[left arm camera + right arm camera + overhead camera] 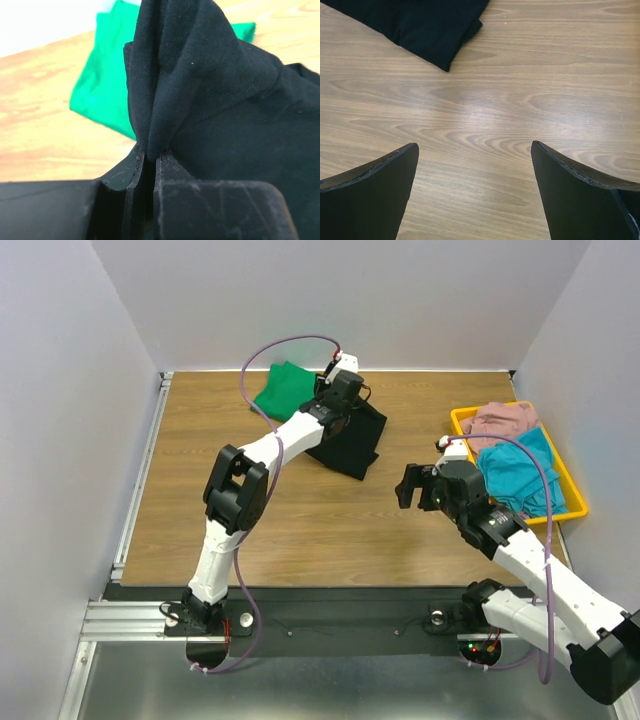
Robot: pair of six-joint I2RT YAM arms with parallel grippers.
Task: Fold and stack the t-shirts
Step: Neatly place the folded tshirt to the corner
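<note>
The black t-shirt (352,443) lies folded at the back middle of the table, and a ridge of it (220,95) is pulled up. My left gripper (150,156) is shut on that pinch of black cloth, and it sits over the shirt's far edge (343,392). The green t-shirt (285,390) lies folded just left of and behind the black one, partly under its edge (97,90). My right gripper (412,487) hovers open over bare wood (475,150), right of the black shirt, whose corner (425,25) shows at the upper left of the right wrist view.
A yellow bin (573,490) stands at the right edge of the table with a pink cloth (505,420) and a teal cloth (520,472) in it. White walls close off the back and both sides. Metal rails run along the left and near edges.
</note>
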